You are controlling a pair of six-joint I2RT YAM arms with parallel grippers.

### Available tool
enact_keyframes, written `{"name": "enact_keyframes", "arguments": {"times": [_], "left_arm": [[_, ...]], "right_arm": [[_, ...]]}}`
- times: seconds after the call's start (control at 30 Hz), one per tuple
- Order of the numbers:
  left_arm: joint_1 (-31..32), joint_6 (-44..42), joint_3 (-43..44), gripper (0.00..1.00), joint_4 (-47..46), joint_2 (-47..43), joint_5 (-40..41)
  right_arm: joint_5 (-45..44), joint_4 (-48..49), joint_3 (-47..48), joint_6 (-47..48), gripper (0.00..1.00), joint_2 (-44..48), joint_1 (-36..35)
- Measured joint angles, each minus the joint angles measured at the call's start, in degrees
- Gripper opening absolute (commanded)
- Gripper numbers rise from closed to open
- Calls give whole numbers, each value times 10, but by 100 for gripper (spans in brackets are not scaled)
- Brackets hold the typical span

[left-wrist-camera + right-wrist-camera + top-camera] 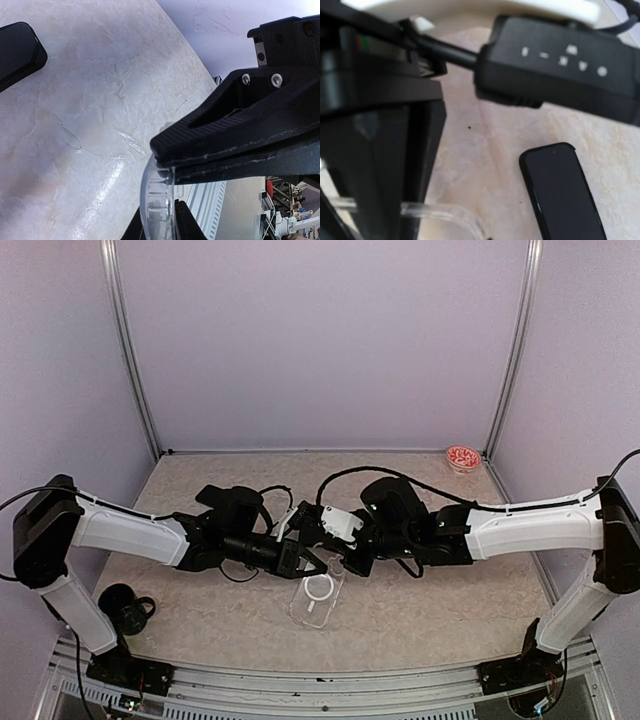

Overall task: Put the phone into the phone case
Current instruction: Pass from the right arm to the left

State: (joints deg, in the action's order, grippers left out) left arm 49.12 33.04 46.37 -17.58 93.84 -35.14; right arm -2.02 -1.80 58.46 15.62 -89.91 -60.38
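Phone case (318, 597) is held above the worktop (450, 610) seen from above, both arms meeting at its far end. Left wrist: left jaws pinch its rim, probably steadying it; phone (17, 50) lies apart. Right wrist: right jaws clenched, seemingly empty, phone nearby.

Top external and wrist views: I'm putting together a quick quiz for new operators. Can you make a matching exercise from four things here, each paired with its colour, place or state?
Things:
1. phone case
2. phone
3. small dish
4. left gripper

Descriptions:
A. black, lying flat
B. red and white, at the far right corner
C. clear, with a white ring
D. closed on a clear rim

Pairs: 1-C, 2-A, 3-B, 4-D
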Motion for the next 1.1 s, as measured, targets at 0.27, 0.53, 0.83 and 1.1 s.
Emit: {"name": "enact_keyframes", "arguments": {"times": [0.27, 0.53, 0.83, 1.1], "left_arm": [[0, 1, 0, 6, 0, 2, 7], [0, 1, 0, 1, 0, 2, 9], [-6, 5, -2, 0, -5, -3, 24], [-59, 41, -81, 1, -73, -107, 64]], "right_arm": [[-18, 0, 2, 8, 19, -2, -4], [-47, 1, 11, 12, 43, -2, -4], [-71, 4, 11, -15, 84, 2, -4], [-18, 56, -48, -110, 91, 96, 4]]}}
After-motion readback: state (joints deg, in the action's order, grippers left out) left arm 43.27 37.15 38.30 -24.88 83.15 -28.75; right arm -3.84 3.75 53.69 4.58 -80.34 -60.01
